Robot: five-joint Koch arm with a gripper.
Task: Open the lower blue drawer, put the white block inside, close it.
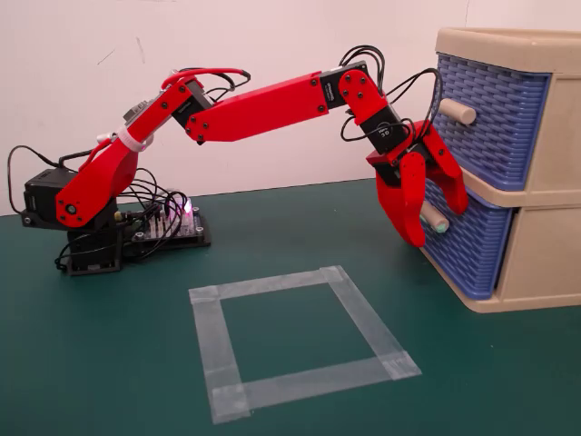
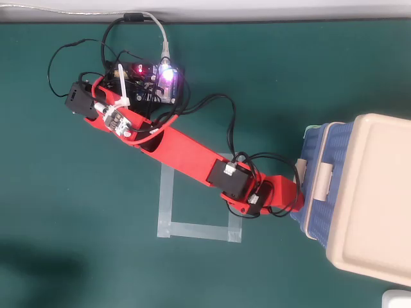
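One lower blue drawer [image 1: 467,245], light rigid plastic, slides easily; push at its front, beside the knob [image 1: 434,219], with my part-open gripper [image 1: 437,222].

I see a square outline of pale tape [image 1: 295,341] on my green table [image 1: 109,363], near a lit circuit board [image 2: 160,83].

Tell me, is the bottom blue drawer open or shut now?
Nearly shut. The lower blue drawer sticks out only slightly from the beige cabinet, and the red hand is against its front beside the knob.
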